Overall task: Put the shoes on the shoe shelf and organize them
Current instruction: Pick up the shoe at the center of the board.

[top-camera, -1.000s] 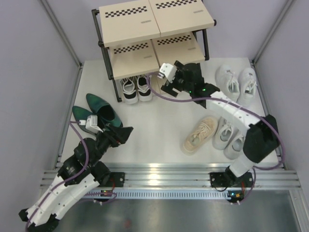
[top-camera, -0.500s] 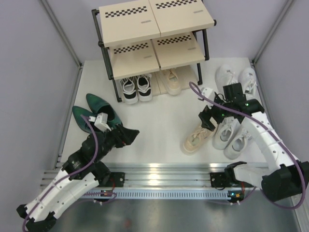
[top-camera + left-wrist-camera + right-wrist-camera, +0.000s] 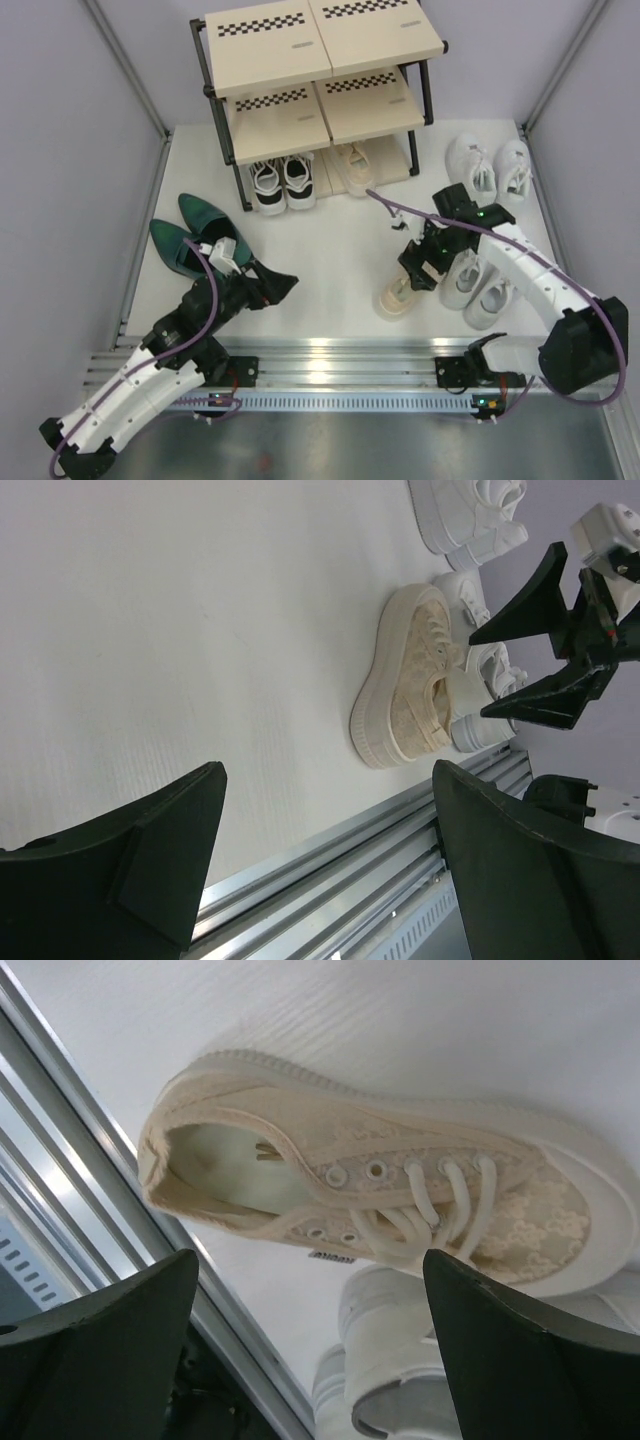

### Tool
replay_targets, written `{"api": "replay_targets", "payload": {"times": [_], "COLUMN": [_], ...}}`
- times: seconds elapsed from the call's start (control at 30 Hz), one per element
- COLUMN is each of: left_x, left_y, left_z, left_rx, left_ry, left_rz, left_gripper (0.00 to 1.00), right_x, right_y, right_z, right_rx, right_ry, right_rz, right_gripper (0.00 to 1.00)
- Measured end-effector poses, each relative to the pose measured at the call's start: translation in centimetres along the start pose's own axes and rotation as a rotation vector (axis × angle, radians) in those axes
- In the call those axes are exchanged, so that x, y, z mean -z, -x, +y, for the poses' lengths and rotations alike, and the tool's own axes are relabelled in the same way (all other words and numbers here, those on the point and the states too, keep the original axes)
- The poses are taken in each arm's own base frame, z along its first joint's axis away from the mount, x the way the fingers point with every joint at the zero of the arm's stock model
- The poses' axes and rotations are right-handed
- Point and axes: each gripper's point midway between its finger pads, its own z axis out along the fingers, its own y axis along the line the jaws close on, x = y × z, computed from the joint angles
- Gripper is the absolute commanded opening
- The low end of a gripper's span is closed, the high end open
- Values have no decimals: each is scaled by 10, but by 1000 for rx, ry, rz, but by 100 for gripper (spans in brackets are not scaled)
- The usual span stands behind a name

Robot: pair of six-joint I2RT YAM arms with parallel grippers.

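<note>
My right gripper (image 3: 418,268) hangs with jaws spread wide over the loose beige sneaker (image 3: 396,297) lying on the floor. My left gripper (image 3: 276,288) is spread too, holding nothing, near the green heels (image 3: 200,235). The other beige sneaker (image 3: 352,166) sits at the bottom of the shoe shelf (image 3: 300,60)

Centre of frame: bare table (image 3: 320,245), wide passage. Lower right: beige sneaker (image 3: 400,293) just beside white sneakers (image 3: 488,303); its frame-left side free. Left edge: green heels (image 3: 205,222) obstruct.
</note>
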Motion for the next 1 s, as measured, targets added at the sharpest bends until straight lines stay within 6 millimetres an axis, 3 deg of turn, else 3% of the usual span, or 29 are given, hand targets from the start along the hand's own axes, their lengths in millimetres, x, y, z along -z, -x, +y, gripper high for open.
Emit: {"api": "replay_targets", "payload": {"times": [0.03,0.2,0.3,0.4,0.5,0.6,0.8,1.0], "left_x": [-1,-3,-5,-5,-7,-10,-24,-44], "left_y": [-1,-5,-8,-9,-10,-13,-31,-53], "left_z": [0,4,7,7,6,6,4,-6], "left_rx": [4,14,20,31,39,55,103,176], "left_ry": [-1,0,4,3,-11,-21,-57,-117], "left_rz": [0,6,13,13,10,15,76,175], "left_gripper": [89,89,89,89,89,88,88,88], "right_x": [-5,-23,-35,-44,-45,-43,-31,5], "right_y": [1,-1,-3,-8,-10,-12,-4,31], "right_z": [3,1,-10,-17,-22,-28,-30,-13], "right_rx": [10,19,28,29,31,40,108,252], "right_ry": [12,11,-36,-69,-104,-139,-163,-146], "right_rz": [13,80,129,182,206,221,180,-8], "right_gripper": [99,99,81,54,17,0,0,0]}}
